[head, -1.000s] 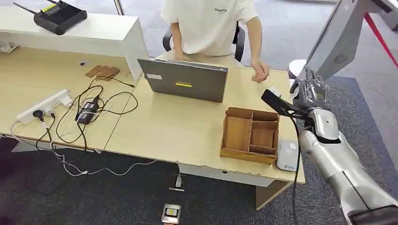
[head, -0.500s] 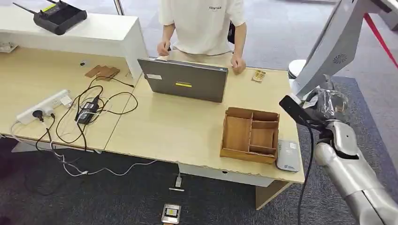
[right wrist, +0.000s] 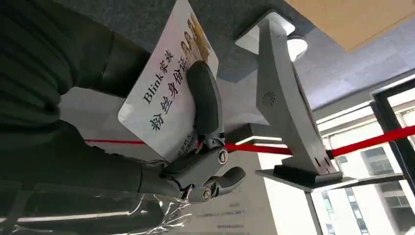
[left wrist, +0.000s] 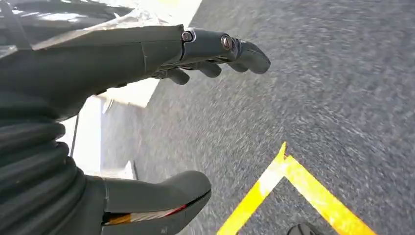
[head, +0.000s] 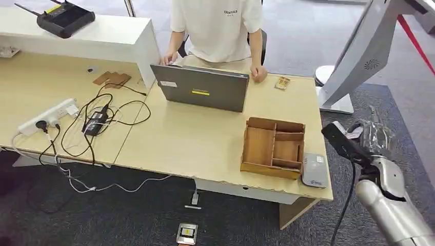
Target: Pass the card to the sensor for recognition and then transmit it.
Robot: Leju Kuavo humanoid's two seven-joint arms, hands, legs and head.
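My right hand (right wrist: 195,161) clamps the card (right wrist: 166,93), face outward for scanning; the sensor (head: 314,169) sits near on the surface (head: 205,138). Left hand (left wrist: 147,122) hangs empty, fingers apart.

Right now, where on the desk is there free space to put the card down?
Bare wood lies between the laptop and the wooden organizer, and left of the organizer to the desk edge. The cables and power strip crowd the far left.
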